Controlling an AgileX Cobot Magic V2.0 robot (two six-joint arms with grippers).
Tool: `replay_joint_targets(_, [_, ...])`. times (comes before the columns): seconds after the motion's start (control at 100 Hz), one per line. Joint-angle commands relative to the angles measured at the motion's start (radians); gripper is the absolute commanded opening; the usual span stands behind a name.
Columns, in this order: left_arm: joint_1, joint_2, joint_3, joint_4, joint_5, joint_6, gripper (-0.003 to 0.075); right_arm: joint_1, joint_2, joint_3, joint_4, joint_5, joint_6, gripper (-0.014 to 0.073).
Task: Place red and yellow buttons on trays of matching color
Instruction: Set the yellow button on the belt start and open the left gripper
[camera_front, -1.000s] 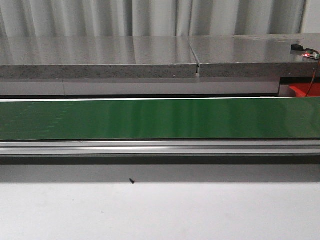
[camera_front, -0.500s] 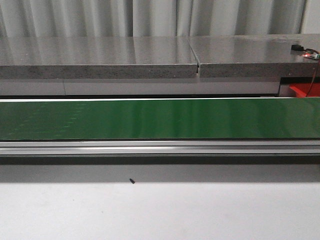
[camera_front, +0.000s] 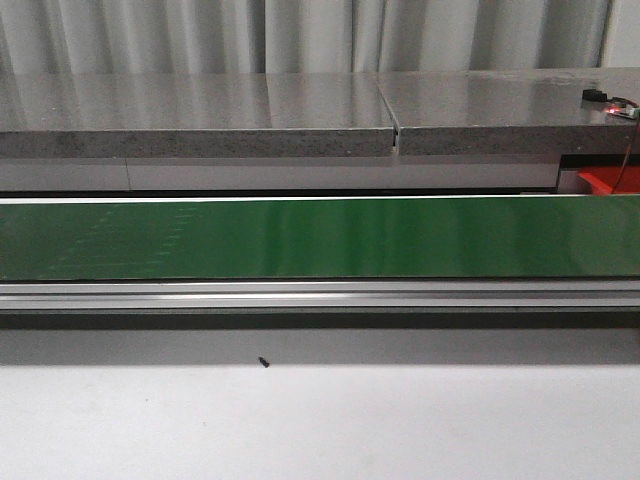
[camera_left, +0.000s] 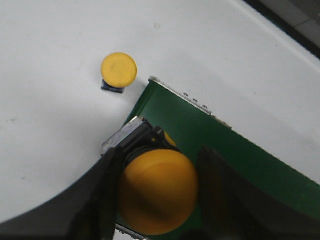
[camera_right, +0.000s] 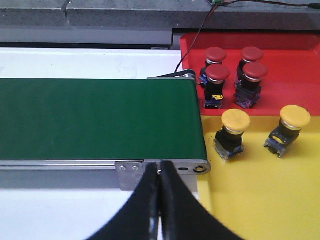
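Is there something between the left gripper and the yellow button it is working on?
Nothing visible. The left gripper already has the yellow button between its fingers, over the end of the green belt. A second yellow button stands apart on the white table.

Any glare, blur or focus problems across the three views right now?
Front view: the green belt carries pale vertical reflections, and the grey slab behind it is glossy with streaks. Left wrist view: the held yellow button and the dark fingers are soft, too close; the yellow button on the table is sharper. Right wrist view: even light, buttons crisp, fingers slightly blurred.
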Motion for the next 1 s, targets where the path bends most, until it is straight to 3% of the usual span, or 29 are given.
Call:
replay_joint_targets(0.0, [-0.031,-0.05,0.027,-0.035,-0.069,0.017,0.0139,-0.001,0.006,-0.024,0.005,-0.075,-0.008,-0.0058])
replay_joint_targets(0.24, [-0.07,-0.05,0.135,-0.035,-0.159,0.018,0.0139,-0.001,0.006,-0.024,0.005,-0.075,-0.008,-0.0058])
replay_joint_targets(0.58, [-0.07,-0.048,0.214,-0.035,-0.165,0.057,0.0152,-0.001,0.006,-0.024,0.005,-0.075,-0.008,-0.0058])
replay_joint_targets(0.68, [-0.07,-0.048,0.232,-0.035,-0.17,0.073,0.0239,-0.001,0.006,-0.024,0.005,-0.075,-0.008,-0.0058])
replay_joint_targets(0.87, [-0.07,-0.048,0.232,-0.038,-0.165,0.076,0.0567,-0.001,0.006,-0.024,0.005,-0.075,-0.008,-0.0058])
replay_joint_targets(0.99, [-0.07,-0.048,0.232,-0.064,-0.175,0.074,0.0584,-0.001,0.006,-0.024,0.005,-0.075,-0.008,-0.0058])
